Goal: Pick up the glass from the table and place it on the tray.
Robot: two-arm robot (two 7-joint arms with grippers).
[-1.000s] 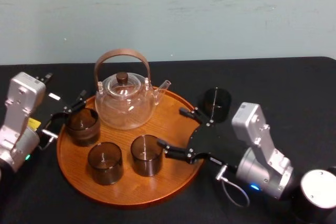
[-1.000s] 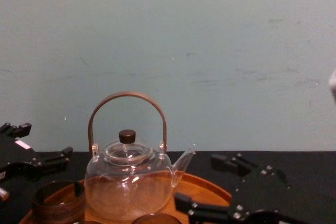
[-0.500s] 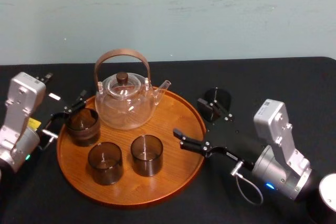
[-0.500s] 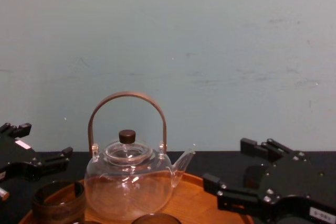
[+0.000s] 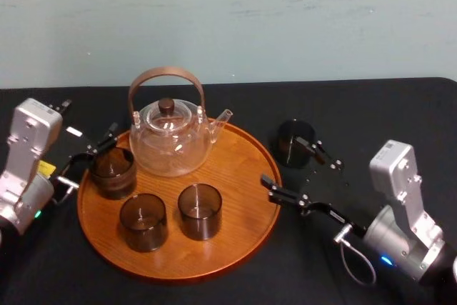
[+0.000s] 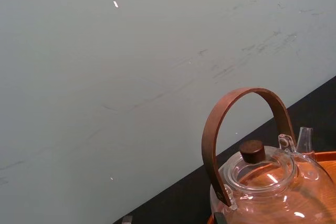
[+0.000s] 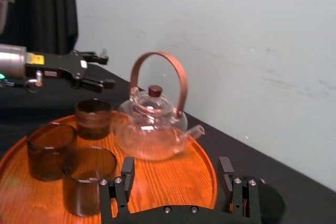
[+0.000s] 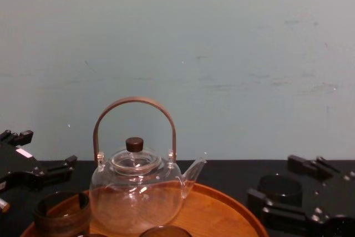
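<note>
A dark glass (image 5: 293,141) stands on the black table just right of the round wooden tray (image 5: 243,228); it also shows in the chest view (image 8: 280,187) and beside my right fingers (image 7: 269,199). My right gripper (image 5: 281,161) is open, well above the table at the tray's right rim. Its far finger (image 5: 318,153) crosses in front of the glass, which sits outside the gap. Nothing is held (image 7: 176,170). My left gripper (image 5: 96,153) is open at the tray's left edge, beside a glass that stands on the tray.
On the tray stand a glass teapot (image 5: 170,139) with a brown arched handle and three dark glasses (image 5: 112,171), (image 5: 143,221), (image 5: 199,211). A pale wall (image 8: 222,54) rises close behind the table. Bare black cloth (image 5: 371,112) lies to the right of the tray.
My right gripper has drawn back to the right, off the tray and away from the glass there, to beside the glass on the table. The left arm has not moved.
</note>
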